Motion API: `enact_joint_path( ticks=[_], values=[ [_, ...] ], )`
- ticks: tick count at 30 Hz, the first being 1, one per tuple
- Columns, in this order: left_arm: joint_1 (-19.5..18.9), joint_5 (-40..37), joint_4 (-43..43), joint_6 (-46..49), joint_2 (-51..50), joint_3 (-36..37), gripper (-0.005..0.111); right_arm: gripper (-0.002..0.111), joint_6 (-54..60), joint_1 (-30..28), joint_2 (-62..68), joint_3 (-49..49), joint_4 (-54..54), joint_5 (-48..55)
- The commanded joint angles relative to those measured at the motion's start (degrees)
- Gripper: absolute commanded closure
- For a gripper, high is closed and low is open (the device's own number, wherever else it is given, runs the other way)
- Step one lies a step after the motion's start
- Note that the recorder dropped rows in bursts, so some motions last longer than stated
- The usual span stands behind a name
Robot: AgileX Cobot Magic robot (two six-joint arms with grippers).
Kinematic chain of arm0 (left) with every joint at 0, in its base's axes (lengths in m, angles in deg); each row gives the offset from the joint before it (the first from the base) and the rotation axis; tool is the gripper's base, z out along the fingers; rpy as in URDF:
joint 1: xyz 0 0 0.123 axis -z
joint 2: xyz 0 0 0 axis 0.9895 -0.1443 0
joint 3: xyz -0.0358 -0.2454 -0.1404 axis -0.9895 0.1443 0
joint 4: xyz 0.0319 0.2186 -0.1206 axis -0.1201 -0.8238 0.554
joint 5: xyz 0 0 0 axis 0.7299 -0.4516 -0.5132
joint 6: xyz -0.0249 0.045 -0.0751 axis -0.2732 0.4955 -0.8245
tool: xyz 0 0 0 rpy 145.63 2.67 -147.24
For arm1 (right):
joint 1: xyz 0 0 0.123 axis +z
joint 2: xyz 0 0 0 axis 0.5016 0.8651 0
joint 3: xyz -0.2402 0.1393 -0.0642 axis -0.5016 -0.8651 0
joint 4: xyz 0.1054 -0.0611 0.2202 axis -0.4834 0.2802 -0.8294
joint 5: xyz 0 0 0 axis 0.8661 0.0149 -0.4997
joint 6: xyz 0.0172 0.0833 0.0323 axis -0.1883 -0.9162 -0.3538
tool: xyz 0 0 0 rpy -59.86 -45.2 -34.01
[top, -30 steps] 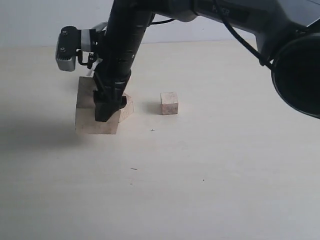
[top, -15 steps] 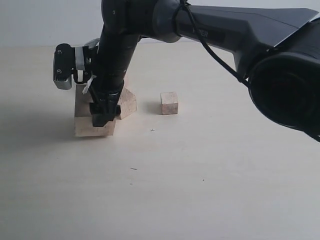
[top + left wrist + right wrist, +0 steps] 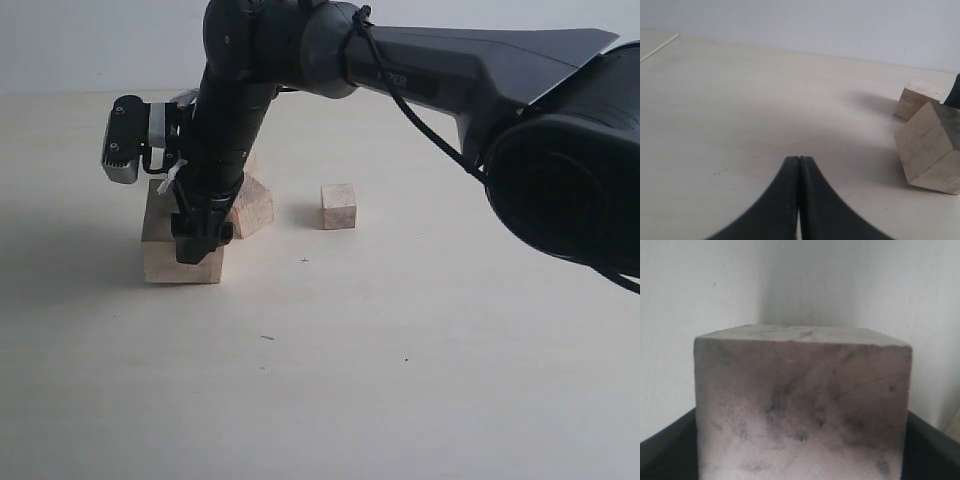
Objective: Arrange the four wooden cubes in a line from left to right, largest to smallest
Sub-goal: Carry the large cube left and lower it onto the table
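Gripping the largest cube across two opposite faces, the right gripper has its jaws spread wide and clamped on the wood. In the right wrist view the block fills the whole gap between them. It sits at the left end of the group on the table, just beside a skewed mid-sized cube, with a small cube apart to the right. The fourth is probably hidden behind the arm.

Solid wood like this should be rigid and fairly heavy for its size. The smooth flat faces could twist in a lopsided pinch, so a centred hold on parallel sides looks safest. The left gripper is empty, its fingers pressed together, away from the cubes.
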State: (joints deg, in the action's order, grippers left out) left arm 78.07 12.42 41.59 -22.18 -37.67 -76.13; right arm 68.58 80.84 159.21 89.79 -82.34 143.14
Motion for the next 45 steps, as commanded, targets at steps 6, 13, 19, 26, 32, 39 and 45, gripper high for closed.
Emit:
enact_joint_path(
  ticks=[6,13,19,26,32,39,45],
  values=[
    [0.27,0.67,0.49,0.24,0.36,0.19,0.107,0.108,-1.96,-0.09,-0.15,0.54,-0.75,-0.41],
    [0.27,0.67,0.49,0.24,0.36,0.19,0.107,0.084,-2.89,-0.09,-0.15,0.54,-0.75,-0.41],
    [0.27,0.67,0.49,0.24,0.36,0.19,0.107,0.041,-3.02,-0.09,-0.15,0.54,-0.86,-0.02],
    [0.27,0.67,0.49,0.24,0.36,0.19,0.107,0.021,-3.29,-0.09,-0.15,0.54,-1.8,-0.14],
    [0.27,0.67,0.49,0.24,0.36,0.19,0.107,0.022,-5.62,-0.09,-0.79,0.54,-1.64,-0.75],
    [0.27,0.67,0.49,0.24,0.36,0.19,0.107,0.022,-10.52,-0.09,-1.67,0.54,-1.17,-2.36],
    [0.27,0.67,0.49,0.24,0.36,0.19,0.107,0.022,-13.12,-0.09,-1.67,0.54,-1.17,-3.0]
  ],
)
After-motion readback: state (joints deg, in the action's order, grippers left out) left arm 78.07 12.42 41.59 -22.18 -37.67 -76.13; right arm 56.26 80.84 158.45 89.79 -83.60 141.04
